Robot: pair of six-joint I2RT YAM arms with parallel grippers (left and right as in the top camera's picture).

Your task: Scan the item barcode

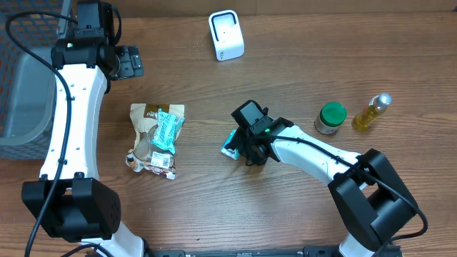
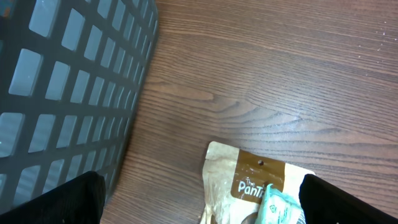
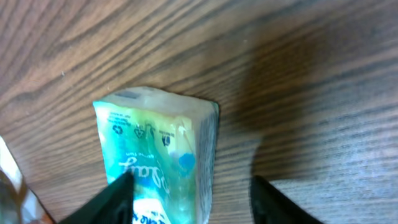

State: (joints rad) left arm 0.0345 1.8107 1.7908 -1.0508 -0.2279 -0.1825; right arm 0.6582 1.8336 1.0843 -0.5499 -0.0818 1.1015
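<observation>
Right gripper [image 3: 198,199]: you found it released, jaws apart astride the teal packet [image 3: 155,155]. One finger [image 3: 115,198] met the packet's edge and the other stood clear of it.
Teal packet: you saw it lying on the table [image 1: 214,207] near the centre, right of the brown pouch [image 1: 151,118] and well apart from the white scanner [image 1: 226,34] at the far side.
Left gripper [image 2: 199,199]: you found it released (fingers fully spread, nothing between them), far left, beside the grey basket [image 1: 21,93].
Brown pouch: it lay flat, a second teal packet [image 1: 168,130] on top.
Right side: a green-lidded jar [image 1: 330,118] stood just beside an oil bottle [image 1: 371,112].
</observation>
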